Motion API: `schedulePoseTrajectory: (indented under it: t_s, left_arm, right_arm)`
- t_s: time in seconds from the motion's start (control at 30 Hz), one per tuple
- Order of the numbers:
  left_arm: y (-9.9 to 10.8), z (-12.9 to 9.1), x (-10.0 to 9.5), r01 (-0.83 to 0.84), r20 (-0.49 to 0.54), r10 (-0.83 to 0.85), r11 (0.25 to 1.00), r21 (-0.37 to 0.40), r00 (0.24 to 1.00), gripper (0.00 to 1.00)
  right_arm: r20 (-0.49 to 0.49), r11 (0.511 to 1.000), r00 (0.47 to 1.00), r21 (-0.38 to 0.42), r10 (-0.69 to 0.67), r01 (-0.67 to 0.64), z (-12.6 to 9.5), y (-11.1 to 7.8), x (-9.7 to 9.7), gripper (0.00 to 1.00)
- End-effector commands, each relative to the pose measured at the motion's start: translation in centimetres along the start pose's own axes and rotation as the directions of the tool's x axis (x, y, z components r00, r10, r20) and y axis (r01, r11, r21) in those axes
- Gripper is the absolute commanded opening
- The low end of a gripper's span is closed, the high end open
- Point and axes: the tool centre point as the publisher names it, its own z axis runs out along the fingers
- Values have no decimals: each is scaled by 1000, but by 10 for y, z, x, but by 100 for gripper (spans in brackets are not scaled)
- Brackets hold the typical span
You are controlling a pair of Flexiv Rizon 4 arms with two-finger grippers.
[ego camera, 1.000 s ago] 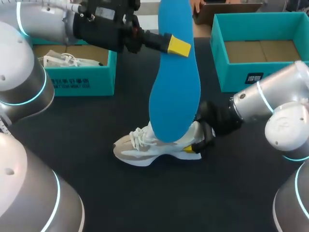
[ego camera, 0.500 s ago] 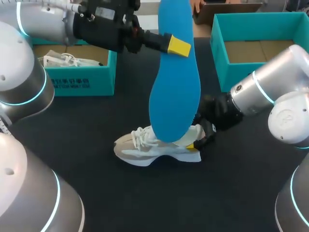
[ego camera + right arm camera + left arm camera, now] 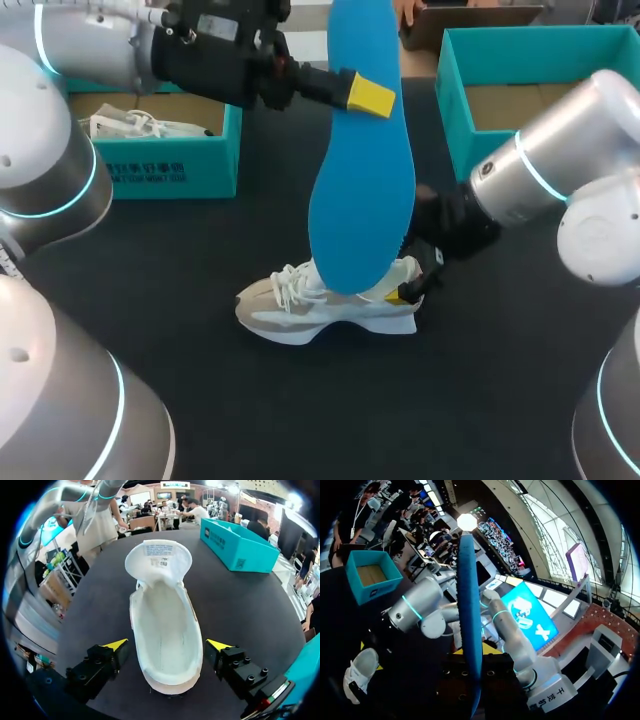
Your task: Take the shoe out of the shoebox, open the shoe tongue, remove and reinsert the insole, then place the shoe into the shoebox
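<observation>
- Left end effector (image 3: pixel 368 95) pinches the insole (image 3: pixel 360 190), most of it hanging below. It is probably light, bendy foam, best gripped across its flat faces.
- Shoe (image 3: pixel 330 310) rests on the table (image 3: pixel 200 380), heel between the right end effector's (image 3: pixel 167 645) spread fingers, seemingly untouched. Light, soft-walled; hold the firmer heel.

blue insole (image 3: pixel 362 170), white-and-beige shoe (image 3: pixel 300 315), teal shoebox (image 3: pixel 150 170), black table (image 3: pixel 300 420)

The shoe (image 3: pixel 300 310) lies on the counter (image 3: pixel 150 300), the insole (image 3: pixel 362 180) above it; the left shoebox (image 3: pixel 170 170) and right shoebox (image 3: pixel 490 150) stand behind.
</observation>
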Motion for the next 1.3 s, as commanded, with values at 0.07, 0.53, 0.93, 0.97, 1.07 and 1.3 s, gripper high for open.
schedulePoseTrajectory:
  t_s: [0.07, 0.53, 0.93, 0.97, 1.07, 1.3]
  left_arm:
    - [0, 1, -1, 1, 1, -1, 1000, -1, 1000, 0]
    - [0, 1, -1, 1, 1, -1, 1000, -1, 1000, 0]
    - [0, 1, -1, 1, 1, -1, 1000, -1, 1000, 0]
    - [0, 1, -1, 1, 1, -1, 1000, -1, 1000, 0]
    - [0, 1, -1, 1, 1, -1, 1000, -1, 1000, 0]
    - [0, 1, -1, 1, 1, -1, 1000, -1, 1000, 0]
  right_arm:
    - [0, 970, 1000, 242, 4, -4, -11, 12, 5, 100]
    - [20, 914, 994, 392, 106, -105, -11, 13, 6, 100]
    - [11, 886, 999, 461, 51, -51, -36, 8, 2, 100]
    - [7, 885, 999, 465, 40, -39, -36, 8, 2, 100]
    - [0, 887, 1000, 463, -3, 3, -36, 10, 1, 100]
    - [-20, 885, 1000, 466, 5, 5, -28, 11, 0, 100]
